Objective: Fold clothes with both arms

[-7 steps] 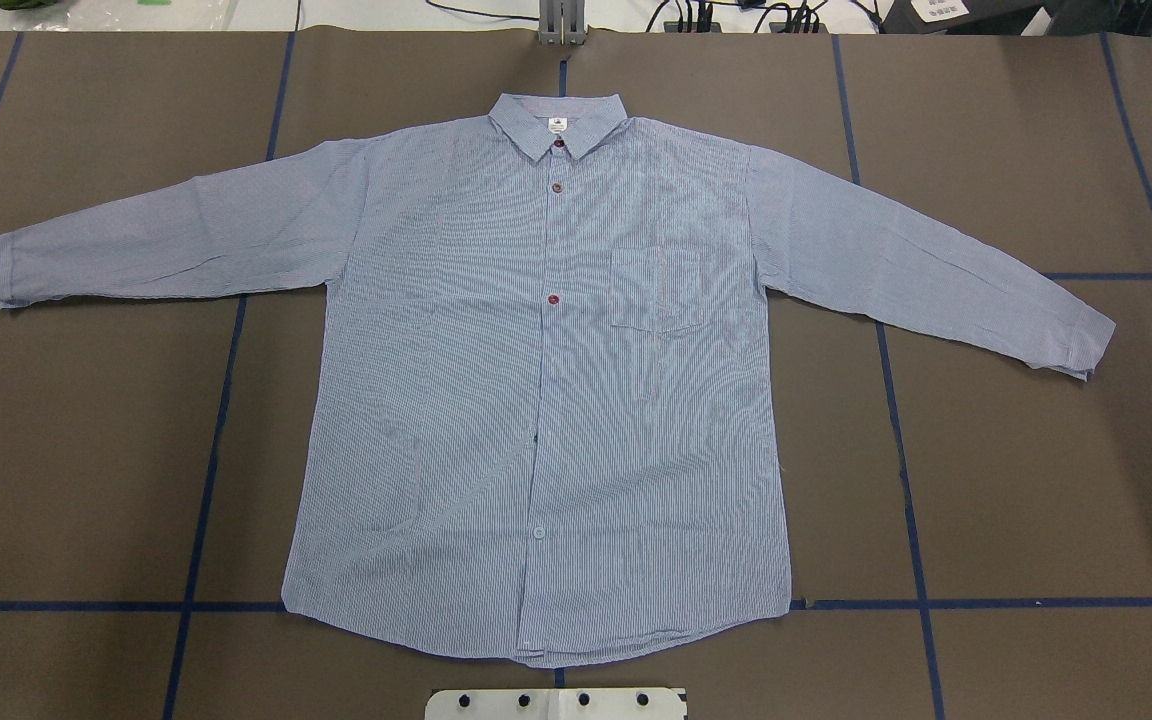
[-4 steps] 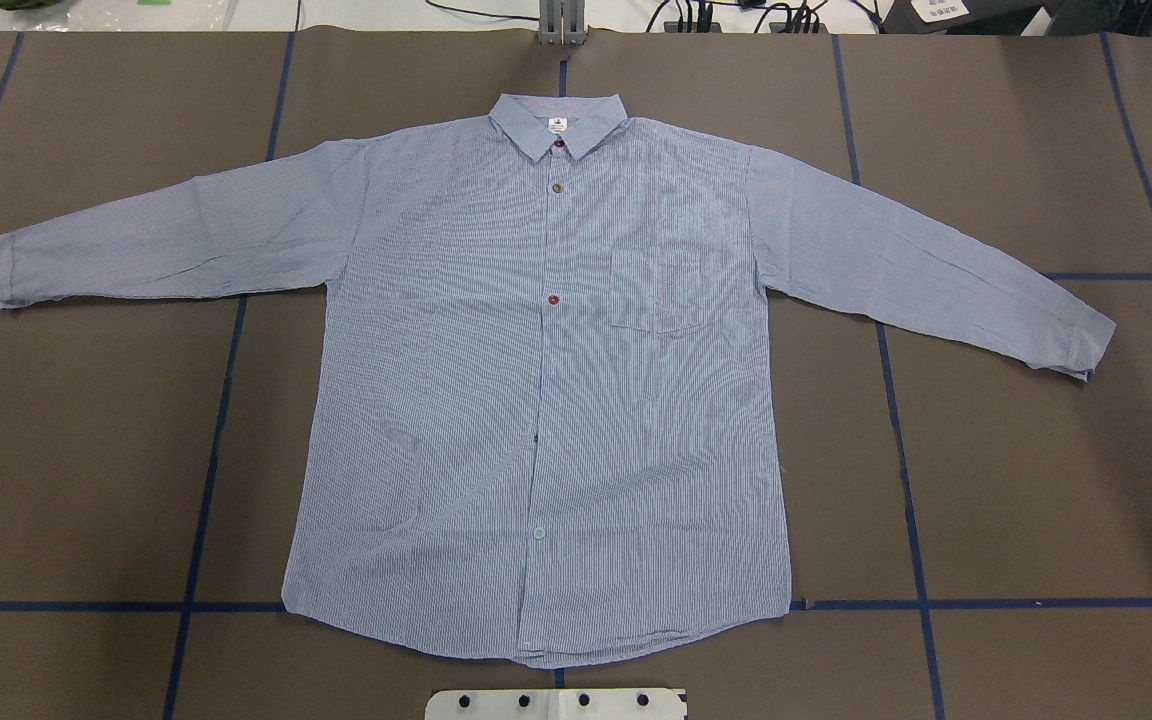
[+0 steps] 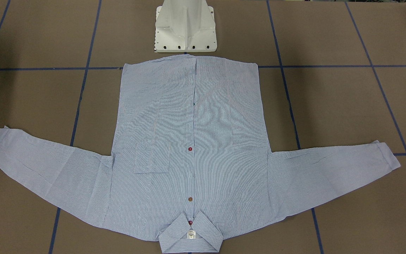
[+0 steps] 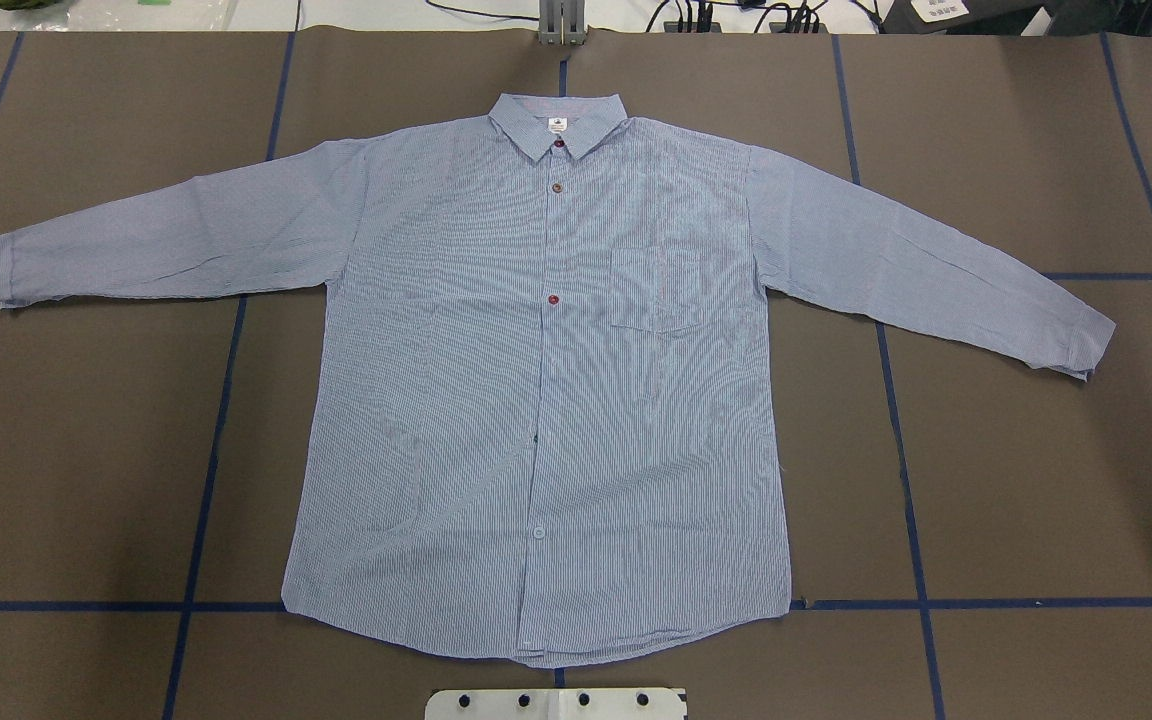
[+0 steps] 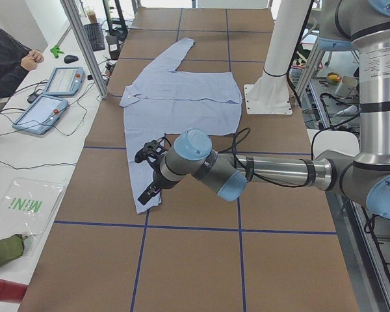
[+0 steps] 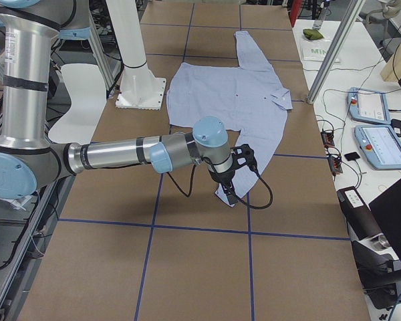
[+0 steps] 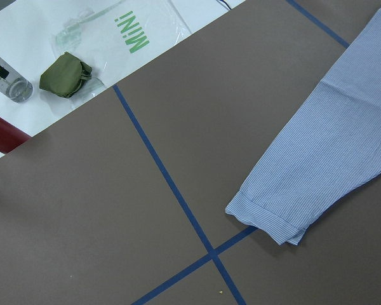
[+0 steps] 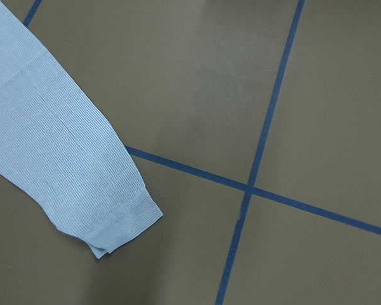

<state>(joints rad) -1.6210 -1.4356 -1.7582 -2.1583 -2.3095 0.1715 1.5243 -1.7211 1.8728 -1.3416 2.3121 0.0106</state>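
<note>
The light blue striped shirt (image 4: pixel 536 400) lies flat and face up on the brown table, buttoned, sleeves spread wide, collar (image 3: pixel 190 236) on the side away from the robot. Neither arm shows in the overhead or front views. In the exterior left view my left gripper (image 5: pixel 145 174) hovers over the left sleeve's cuff (image 7: pixel 273 216). In the exterior right view my right gripper (image 6: pixel 236 175) hangs over the right sleeve's cuff (image 8: pixel 114 222). No fingers show in either wrist view, so I cannot tell whether either gripper is open or shut.
The white pedestal base (image 3: pixel 185 28) stands just beyond the shirt's hem. Blue tape lines (image 4: pixel 206 480) cross the table. Past its far edge lie tablets (image 5: pixel 52 97), a green pouch (image 7: pixel 63 73) and a plastic bag (image 7: pixel 127 32); a person (image 5: pixel 6 58) stands there.
</note>
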